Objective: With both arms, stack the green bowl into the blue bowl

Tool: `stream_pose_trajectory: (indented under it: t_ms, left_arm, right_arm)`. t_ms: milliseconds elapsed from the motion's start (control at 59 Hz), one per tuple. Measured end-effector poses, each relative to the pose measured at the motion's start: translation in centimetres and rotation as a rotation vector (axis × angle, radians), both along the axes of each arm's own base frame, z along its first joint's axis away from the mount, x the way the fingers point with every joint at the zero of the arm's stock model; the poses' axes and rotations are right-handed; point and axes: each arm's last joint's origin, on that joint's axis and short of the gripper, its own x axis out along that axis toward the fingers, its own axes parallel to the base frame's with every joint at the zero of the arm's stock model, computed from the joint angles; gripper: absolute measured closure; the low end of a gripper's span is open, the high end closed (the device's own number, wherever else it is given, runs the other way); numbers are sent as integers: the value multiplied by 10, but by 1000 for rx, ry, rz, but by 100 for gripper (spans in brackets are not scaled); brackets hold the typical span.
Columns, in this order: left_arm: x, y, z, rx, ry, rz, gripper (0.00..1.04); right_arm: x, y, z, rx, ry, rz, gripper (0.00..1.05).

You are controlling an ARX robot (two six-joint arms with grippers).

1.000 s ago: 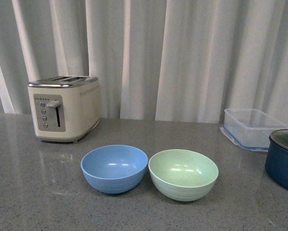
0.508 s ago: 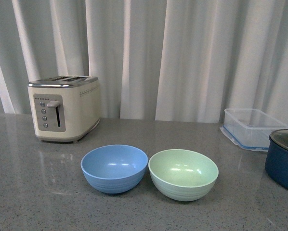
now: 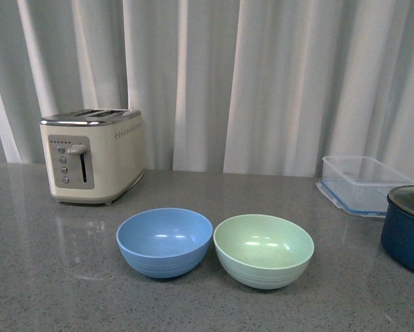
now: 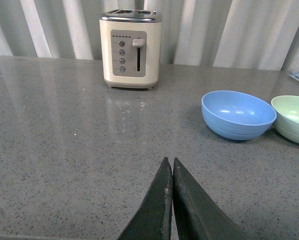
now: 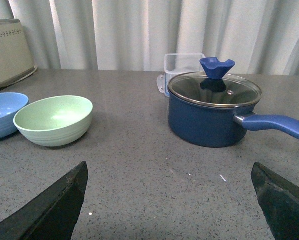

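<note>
My left gripper (image 4: pixel 168 200) has its jaws pressed together on nothing, my right gripper (image 5: pixel 172 200) is spread wide and empty, and out ahead between them the blue bowl (image 3: pixel 164 242) and green bowl (image 3: pixel 263 250) sit side by side, unstacked, green nearer my right jaws.

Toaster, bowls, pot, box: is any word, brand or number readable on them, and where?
No text can be read in any view.
On the toaster: a row of tiny marks above its buttons, too small to read.
The blue bowl, green bowl, pot and clear box show no label.
</note>
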Motion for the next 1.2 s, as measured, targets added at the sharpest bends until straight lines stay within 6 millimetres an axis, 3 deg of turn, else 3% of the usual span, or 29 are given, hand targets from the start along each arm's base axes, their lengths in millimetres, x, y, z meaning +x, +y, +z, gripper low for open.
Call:
stream_pose_trajectory:
  t_ms: [424, 610, 712, 797, 932, 966, 1203]
  left_arm:
    - [-13, 0, -3, 0, 7, 0, 101]
    - [-13, 0, -3, 0, 7, 0, 69]
    - [-13, 0, -3, 0, 7, 0, 53]
    - [-13, 0, -3, 0, 6, 0, 39]
    - [-13, 0, -3, 0, 6, 0, 9]
    - [-13, 0, -3, 1, 6, 0, 5]
    - [-13, 0, -3, 0, 6, 0, 7]
  right_arm:
    - [0, 0, 0, 0, 0, 0, 10]
    - [0, 0, -1, 1, 53, -18, 10]
    - [6, 4, 9, -45, 531, -65, 10]
    - [23, 10, 20, -55, 717, -29, 10]
    - [76, 26, 54, -20, 754, 8, 10]
    - [85, 29, 58, -12, 758, 15, 10]
    - [149, 53, 77, 46, 785, 55, 10]
